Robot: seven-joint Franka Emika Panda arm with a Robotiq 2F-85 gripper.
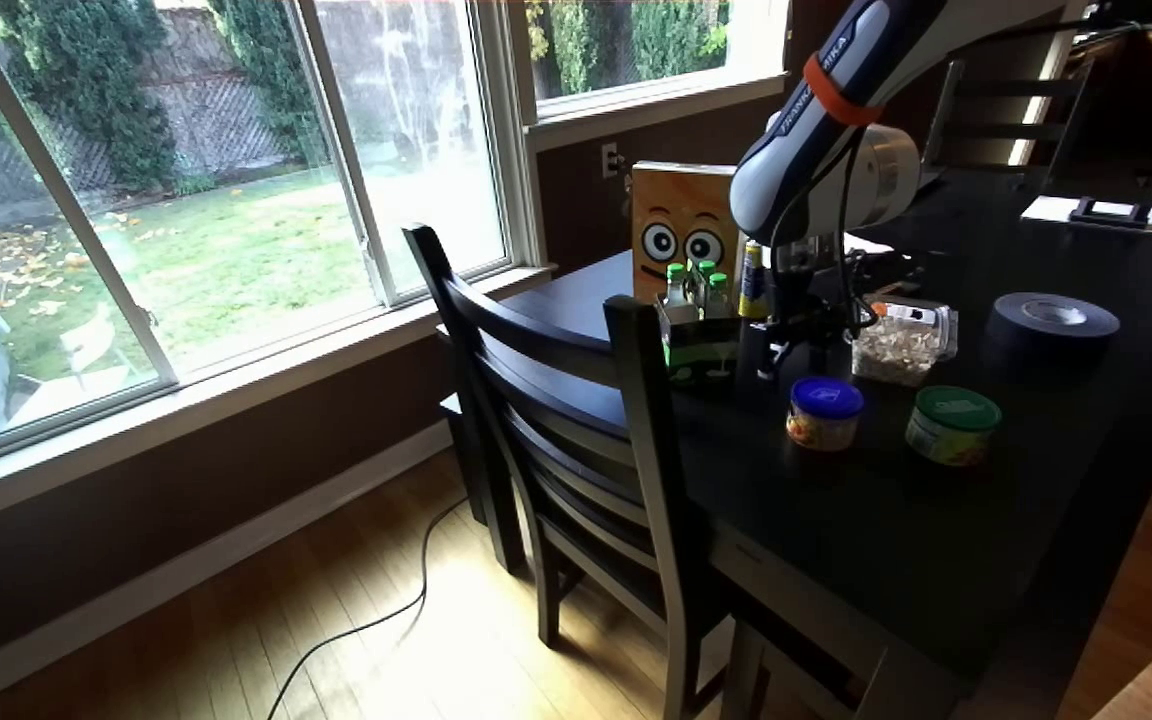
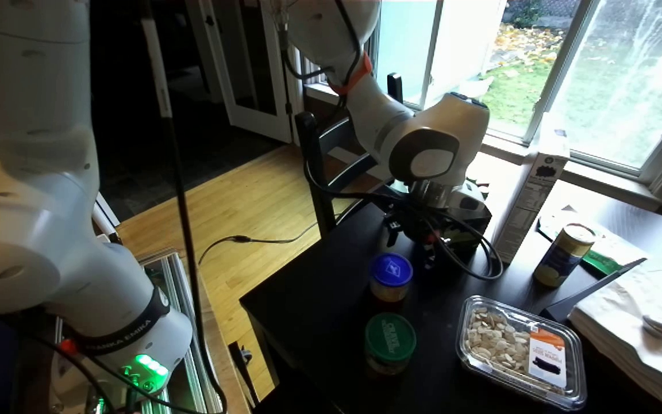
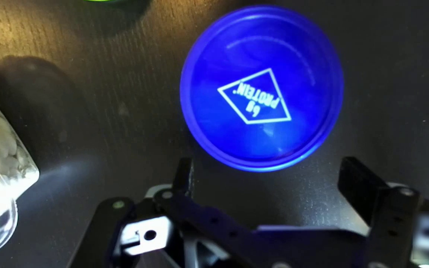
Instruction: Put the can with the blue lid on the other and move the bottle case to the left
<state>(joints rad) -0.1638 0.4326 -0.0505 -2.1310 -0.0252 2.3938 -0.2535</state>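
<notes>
In an exterior view, the bottle case [image 1: 706, 338] stood at the jaws' nine o'clock; they hung spread, empty — presumably for the blue-lidded can [image 1: 824, 415], on the table [image 1: 876, 520] at five; at four, the green-lidded can [image 1: 954, 428] — likely the stacking base.

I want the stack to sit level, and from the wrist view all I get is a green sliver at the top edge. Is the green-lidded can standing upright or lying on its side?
Observer: Upright: in both exterior views the green-lidded can stands on the table, lid up.
Operator: Good. The bottle case is out of my picture altogether. Where does it show?
Observer: In an exterior view the bottle case shows in front of the box with cartoon eyes; whether the two touch, I can't tell.
Operator: Understood. Stacking first, then the bottle case.
</notes>
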